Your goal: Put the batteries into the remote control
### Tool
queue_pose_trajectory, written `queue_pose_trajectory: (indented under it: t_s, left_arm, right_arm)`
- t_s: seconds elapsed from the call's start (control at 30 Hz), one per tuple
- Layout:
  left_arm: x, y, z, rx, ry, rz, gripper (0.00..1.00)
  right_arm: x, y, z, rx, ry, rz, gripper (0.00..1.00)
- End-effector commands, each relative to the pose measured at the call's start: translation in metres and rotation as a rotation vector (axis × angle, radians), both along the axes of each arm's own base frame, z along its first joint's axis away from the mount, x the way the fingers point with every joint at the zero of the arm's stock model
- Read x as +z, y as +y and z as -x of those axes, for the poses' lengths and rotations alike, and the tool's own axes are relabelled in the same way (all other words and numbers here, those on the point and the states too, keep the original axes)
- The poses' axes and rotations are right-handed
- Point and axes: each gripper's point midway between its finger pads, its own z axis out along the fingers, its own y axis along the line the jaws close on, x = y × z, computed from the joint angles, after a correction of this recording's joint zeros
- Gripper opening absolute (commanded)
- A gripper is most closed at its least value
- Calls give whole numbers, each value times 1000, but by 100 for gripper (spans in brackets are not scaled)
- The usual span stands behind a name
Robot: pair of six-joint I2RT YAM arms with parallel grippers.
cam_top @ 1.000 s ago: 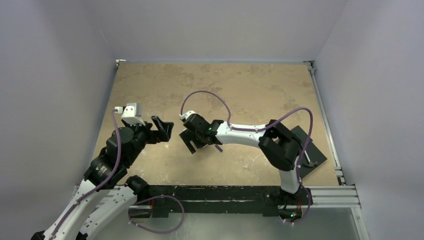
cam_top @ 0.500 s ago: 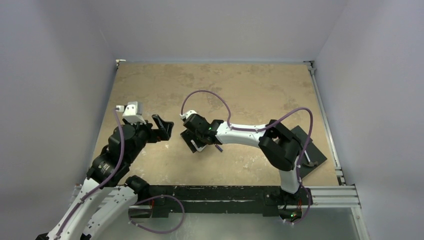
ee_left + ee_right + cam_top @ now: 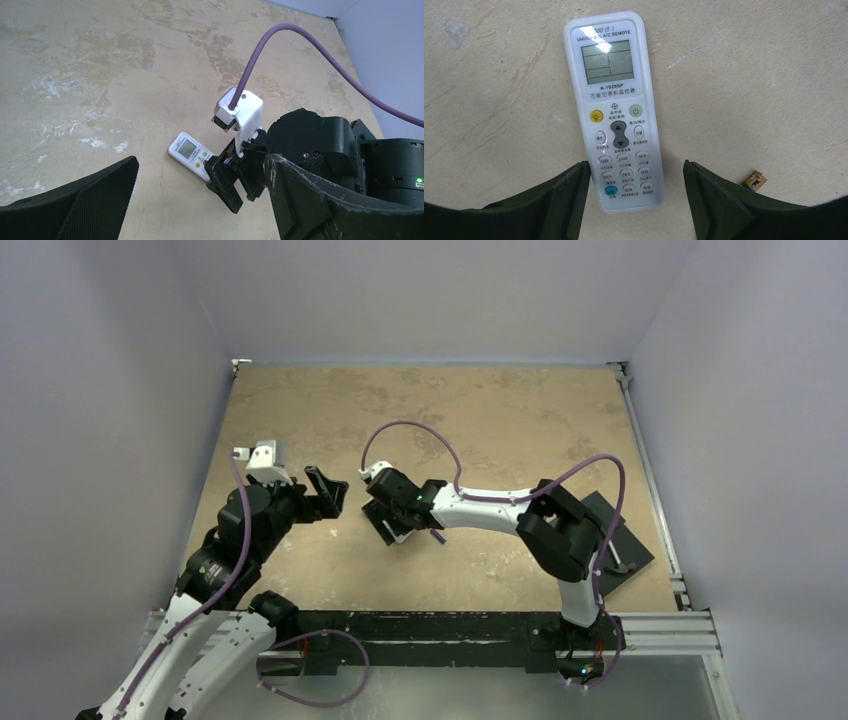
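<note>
Tabletop (image 3: 480, 410), right hand (image 3: 635, 172) closing round remote (image 3: 616, 100)

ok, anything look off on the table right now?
The remote control lies buttons-up, back against the table: wrong way for loading. One battery lies loose beside it, apart, partly hidden behind a jaw of the right gripper. Nothing spilled or damaged.

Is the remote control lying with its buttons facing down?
No, the remote control lies face up, its screen and buttons visible.
</note>
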Motion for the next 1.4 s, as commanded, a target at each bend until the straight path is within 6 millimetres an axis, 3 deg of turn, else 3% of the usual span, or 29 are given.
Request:
queue_pose_trajectory:
  t_s: [0.0, 0.2, 0.4, 0.5, 0.63, 0.83, 1.03, 1.37]
  left_arm:
    - [4, -1, -4, -5, -23, 4, 97]
    - [3, -2, -4, -7, -21, 2, 97]
    - [4, -2, -4, -7, -23, 4, 97]
    - [4, -2, -4, -7, -23, 5, 97]
    - [3, -2, -4, -7, -23, 4, 97]
    - [2, -1, -4, -5, -19, 1, 97]
    - [1, -7, -5, -29, -12, 5, 97]
    - [-12, -29, -7, -127, 47, 11, 99]
  right_arm:
    - [-4, 6, -2, 14, -4, -2, 75]
    - [-9, 7, 0, 20, 8, 0, 71]
    - [-12, 6, 1, 21, 11, 2, 61]
    - [-12, 5, 1, 21, 12, 3, 48]
    - [-7, 5, 2, 19, 7, -12, 22]
    - [17, 6, 7, 29, -1, -73, 2]
    - [42, -5, 15, 37, -23, -109, 0]
    - [60, -30, 38, 59, -48, -132, 0]
